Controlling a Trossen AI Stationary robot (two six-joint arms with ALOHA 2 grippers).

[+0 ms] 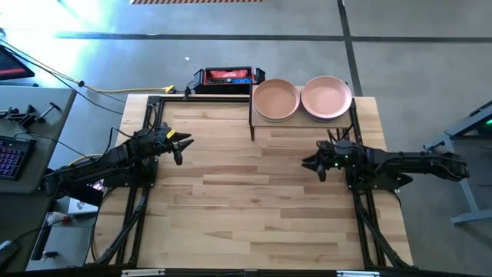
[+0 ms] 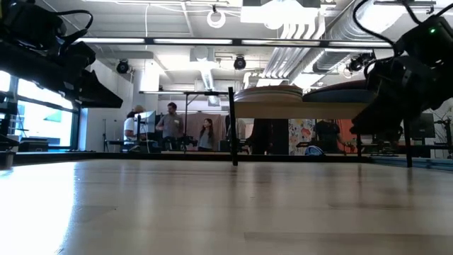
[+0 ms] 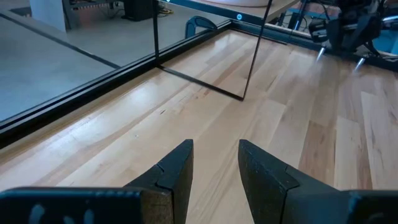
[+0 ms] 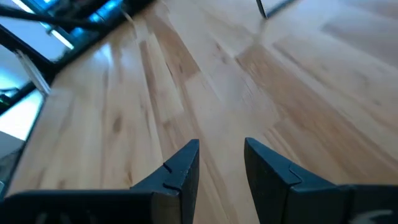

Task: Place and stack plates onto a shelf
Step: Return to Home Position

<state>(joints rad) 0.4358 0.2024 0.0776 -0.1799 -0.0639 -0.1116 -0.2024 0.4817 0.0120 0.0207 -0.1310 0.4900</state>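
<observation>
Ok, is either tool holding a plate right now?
No, the left tool and the right tool are both open, and only bare tabletop shows through their gaps.

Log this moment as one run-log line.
plates stacked in two piles on shelf | left end effector open, empty, over table's left | right end effector open, empty, over table's right

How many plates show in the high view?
2: a tan plate on the left half of the shelf, and a peach plate on its right half. Others may lie hidden beneath them.
</observation>
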